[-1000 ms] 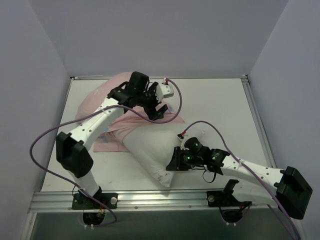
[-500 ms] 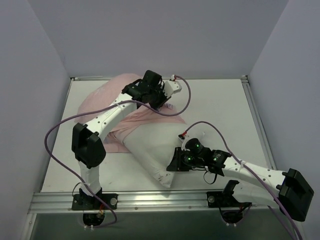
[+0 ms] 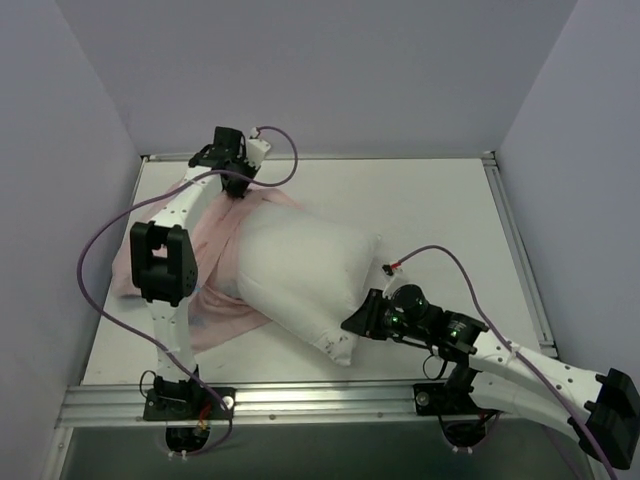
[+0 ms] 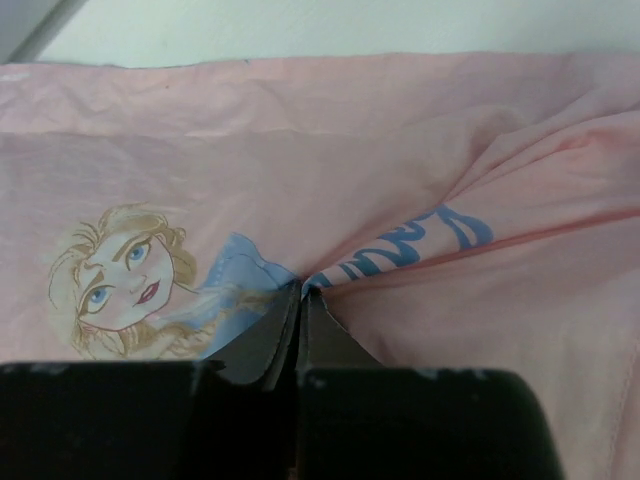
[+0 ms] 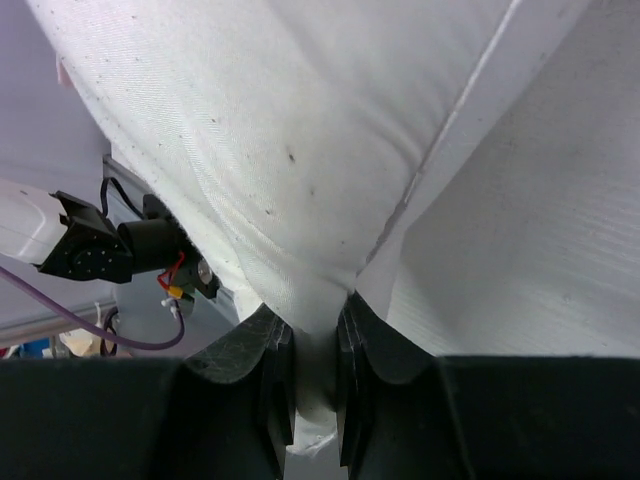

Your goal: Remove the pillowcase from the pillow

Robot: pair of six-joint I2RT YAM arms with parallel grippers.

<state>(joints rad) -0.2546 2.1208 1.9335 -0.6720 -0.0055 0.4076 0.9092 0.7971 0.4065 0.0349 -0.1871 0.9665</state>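
Note:
The pillowcase [image 3: 150,262] shows its pale pink side and lies bunched along the table's left, reaching under the pillow's left edge. My left gripper [image 3: 237,186] is at the far back left, shut on a pinch of the pillowcase [image 4: 420,190]; the left wrist view shows the princess print [image 4: 120,272] beside the closed left gripper [image 4: 300,292]. The plain white pillow [image 3: 300,265] lies mid-table, mostly bare. My right gripper [image 3: 352,323] is shut on the pillow's near right corner. In the right wrist view the pillow [image 5: 300,130] tapers to a corner squeezed inside the right gripper [image 5: 315,335].
The white table [image 3: 440,210] is walled by purple panels at the back and both sides. A metal rail [image 3: 300,400] carrying the arm bases runs along the near edge. Purple cables loop off both arms.
My left gripper went from open to shut on the pillowcase and swung to the back left, dragging the cover off most of the pillow. The right gripper kept its hold, shifting slightly right.

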